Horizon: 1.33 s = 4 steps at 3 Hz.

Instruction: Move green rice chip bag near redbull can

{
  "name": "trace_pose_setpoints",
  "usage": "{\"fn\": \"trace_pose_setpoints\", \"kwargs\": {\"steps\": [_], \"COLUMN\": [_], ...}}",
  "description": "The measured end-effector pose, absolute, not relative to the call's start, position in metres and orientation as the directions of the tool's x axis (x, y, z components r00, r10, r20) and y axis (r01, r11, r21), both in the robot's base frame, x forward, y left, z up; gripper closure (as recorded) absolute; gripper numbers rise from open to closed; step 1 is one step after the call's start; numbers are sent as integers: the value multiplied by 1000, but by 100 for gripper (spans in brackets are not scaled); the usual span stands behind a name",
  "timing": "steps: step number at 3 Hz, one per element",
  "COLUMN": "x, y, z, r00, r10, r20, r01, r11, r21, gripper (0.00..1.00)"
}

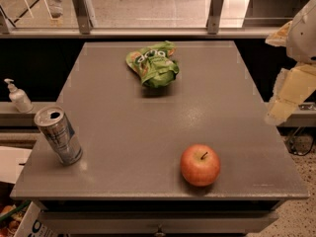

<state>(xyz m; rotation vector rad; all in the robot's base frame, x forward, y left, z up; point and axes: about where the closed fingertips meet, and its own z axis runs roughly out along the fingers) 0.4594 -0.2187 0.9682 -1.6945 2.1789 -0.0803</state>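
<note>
The green rice chip bag (152, 64) lies crumpled on the far middle of the grey table (163, 122). The redbull can (58, 135) stands upright at the table's near left edge, its top opened. My gripper (288, 97) hangs at the right edge of the camera view, beyond the table's right side, well away from both the bag and the can. It holds nothing that I can see.
A red apple (200, 165) sits on the near right part of the table. A white pump bottle (18, 96) stands on a ledge left of the table. A metal railing (148, 32) runs behind the table's far edge.
</note>
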Motion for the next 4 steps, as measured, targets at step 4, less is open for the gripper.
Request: {"fn": "trace_pose_setpoints", "kwargs": {"steps": [4], "x": [591], "y": [-127], "z": [894], "r00": [67], "r10": [-830], "r20": [-553], "r01": [-948], "r11": [121], "r21": [-296], "gripper": [0]}}
